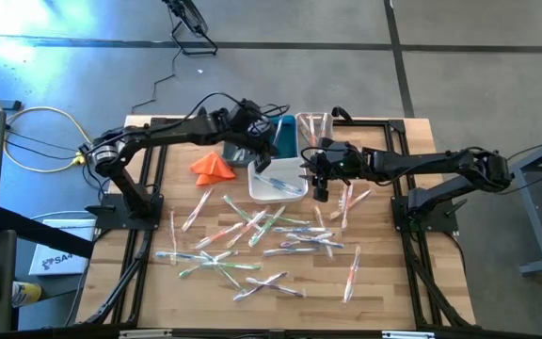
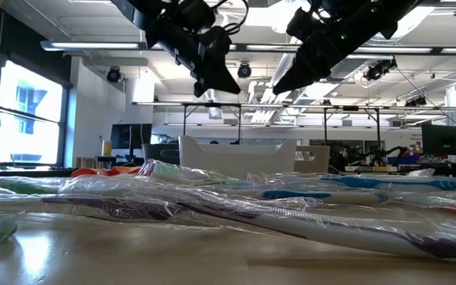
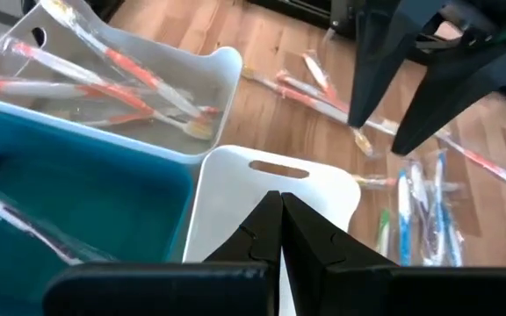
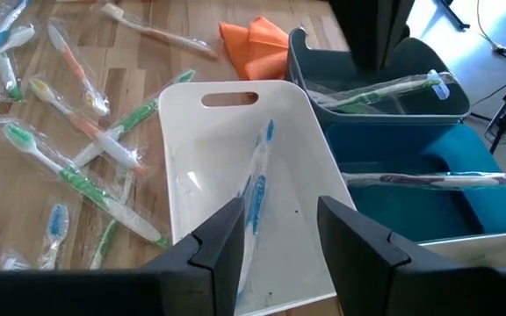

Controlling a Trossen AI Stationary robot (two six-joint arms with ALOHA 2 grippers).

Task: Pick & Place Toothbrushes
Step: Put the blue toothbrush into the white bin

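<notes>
Here right hand [image 4: 279,233] spread, empty, above white bin [image 4: 183,132]; blue toothbrush [image 4: 255,189] lies below it.

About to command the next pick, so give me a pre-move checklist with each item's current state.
1. Left gripper empty and shut above the bins: ok.
2. Right gripper open, nothing between its fingers: ok.
3. White bin upright, one blue toothbrush inside: ok.
4. Loose toothbrushes left on the table to pick: ok, many remain, several overlapping.
5. Orange cloth clear of the bins: ok, beside them.
6. Gap between the two arms: cannot tell; they look close over the white bin.
</notes>
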